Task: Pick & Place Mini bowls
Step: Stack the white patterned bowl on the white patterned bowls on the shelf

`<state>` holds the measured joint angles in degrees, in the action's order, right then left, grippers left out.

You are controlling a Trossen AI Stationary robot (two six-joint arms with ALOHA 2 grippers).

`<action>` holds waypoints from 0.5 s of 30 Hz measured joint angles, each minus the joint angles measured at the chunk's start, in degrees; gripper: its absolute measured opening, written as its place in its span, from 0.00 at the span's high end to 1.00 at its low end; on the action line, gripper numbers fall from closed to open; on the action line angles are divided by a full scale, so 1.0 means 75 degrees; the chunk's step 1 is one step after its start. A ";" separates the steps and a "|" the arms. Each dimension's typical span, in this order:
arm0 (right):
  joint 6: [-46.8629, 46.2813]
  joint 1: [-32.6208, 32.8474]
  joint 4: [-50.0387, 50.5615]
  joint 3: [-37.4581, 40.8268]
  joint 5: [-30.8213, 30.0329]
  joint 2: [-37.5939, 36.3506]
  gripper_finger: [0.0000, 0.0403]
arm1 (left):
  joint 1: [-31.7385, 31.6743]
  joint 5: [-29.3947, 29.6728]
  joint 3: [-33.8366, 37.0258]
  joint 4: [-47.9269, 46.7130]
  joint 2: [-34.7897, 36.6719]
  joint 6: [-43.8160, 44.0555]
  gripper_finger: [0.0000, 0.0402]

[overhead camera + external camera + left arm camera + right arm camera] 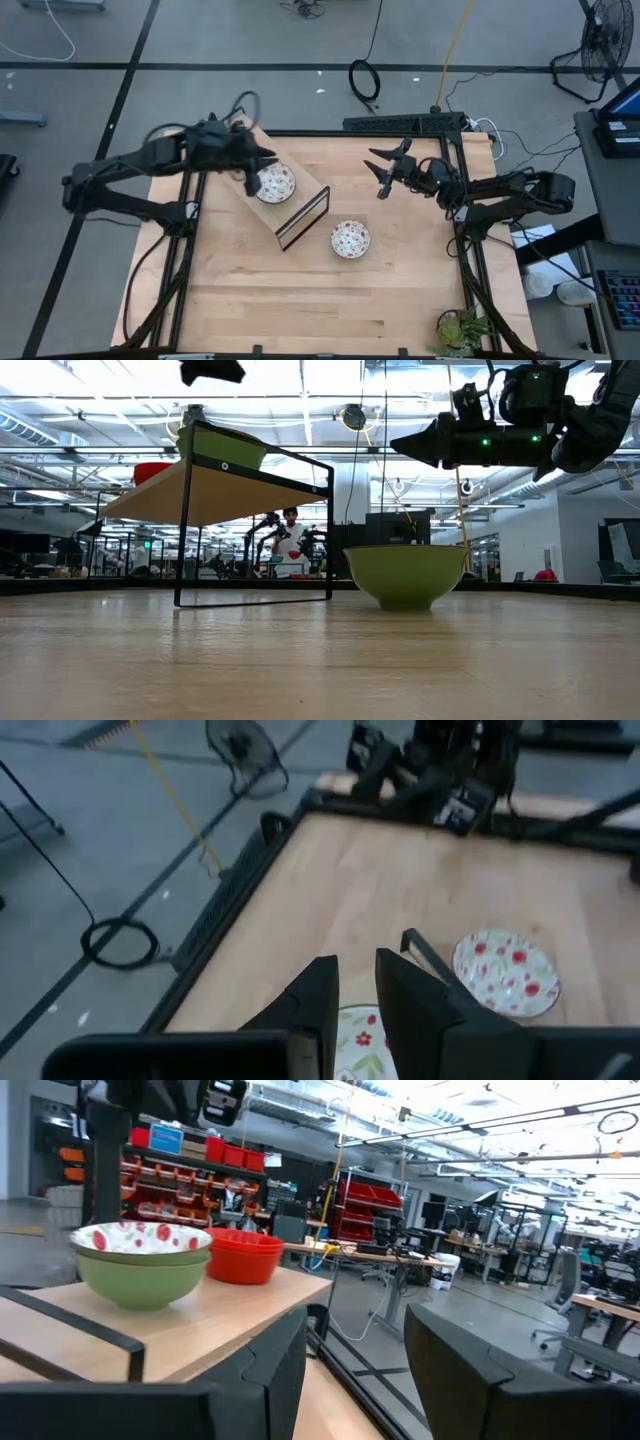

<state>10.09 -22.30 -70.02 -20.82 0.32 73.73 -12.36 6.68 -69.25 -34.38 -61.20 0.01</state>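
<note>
Left claw hangs over the small raised shelf, fingers drawn close with only a narrow gap between them. They do not pinch the rim of the patterned bowl under them; in the left wrist view the bowl's edge shows right below the fingertips. That bowl sits on the shelf top, stacked in a green-sided one, to judge from the right wrist view, with a red bowl just beside it on the same shelf. A second patterned bowl sits down on the bench, past the shelf's open front and well apart from both claws. Right claw waits off to the far side, raised above the bench, fingers part open, holding nothing. Step in hand, as I judge it: placing or taking the bowl at the shelf with the left claw, the claw now empty and moving clear above the bowl. Next move calls for drawing the empty left claw back so it does not tip the bowl off its stack or nudge the red one alongside.
</note>
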 joint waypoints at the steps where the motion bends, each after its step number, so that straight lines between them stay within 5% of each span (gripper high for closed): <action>1: 0.0000 0.0053 0.0011 0.0000 -0.0003 -0.0016 0.62 | 0.0000 0.0015 0.0340 0.0245 0.0284 0.0044 0.81; 10: -0.0878 0.0841 0.0229 -0.0226 0.0262 -0.0336 0.62 | 0.0024 0.0563 0.4347 0.3942 0.3245 0.0259 0.81; 13: -0.1047 0.1692 0.2373 -0.1055 0.0486 -0.0532 0.62 | 0.0161 -0.0452 0.5382 0.5729 0.3920 -0.0323 0.81; 15: -0.0979 0.2430 0.5026 -0.2026 -0.0300 -0.0580 0.62 | 0.0269 -0.1317 0.5997 0.6884 0.4202 -0.0740 0.81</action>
<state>2.75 -4.08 -32.32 -36.01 -1.94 69.39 -10.35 -3.20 -24.27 17.25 -29.69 -5.54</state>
